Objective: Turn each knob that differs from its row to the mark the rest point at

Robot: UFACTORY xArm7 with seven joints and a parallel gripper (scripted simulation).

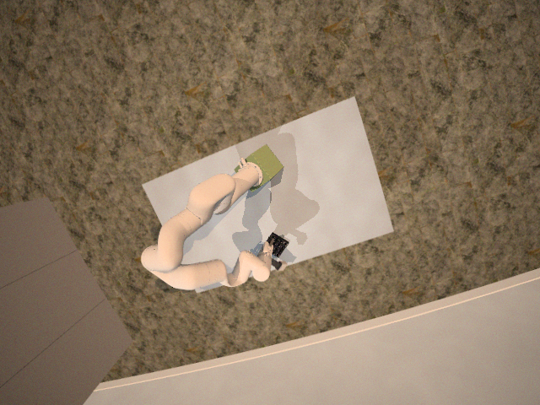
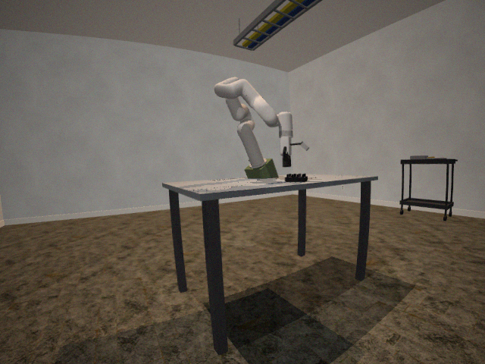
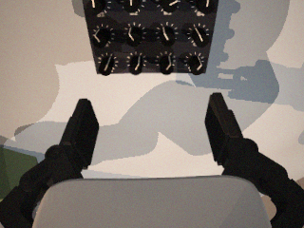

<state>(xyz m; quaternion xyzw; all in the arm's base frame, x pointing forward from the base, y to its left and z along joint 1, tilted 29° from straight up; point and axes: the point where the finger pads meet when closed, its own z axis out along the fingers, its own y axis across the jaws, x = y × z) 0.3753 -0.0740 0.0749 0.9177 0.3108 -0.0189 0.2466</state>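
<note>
From the top, the arm (image 1: 172, 244) (image 2: 258, 102) runs out from its green base block (image 1: 272, 160) (image 2: 270, 168) along the table (image 1: 336, 165) (image 2: 333, 180), bends sharply at the far elbow and doubles back to the knob box (image 1: 282, 245) (image 2: 296, 178) (image 3: 152, 49), which lies near one long edge of the tabletop. The wrist end partly covers the box.

From the exterior, the arm rises leaning from the base, folds over at its high bend, then slopes down to an upright wrist. The gripper (image 1: 270, 246) (image 2: 286, 161) (image 3: 150, 109) points down — above the tabletop and apart from the box.

In the wrist view, the fingers stand wide apart with nothing between them — released. The box lies beyond the fingertips, its far part cut off by the frame; three rows of knobs show.
</note>
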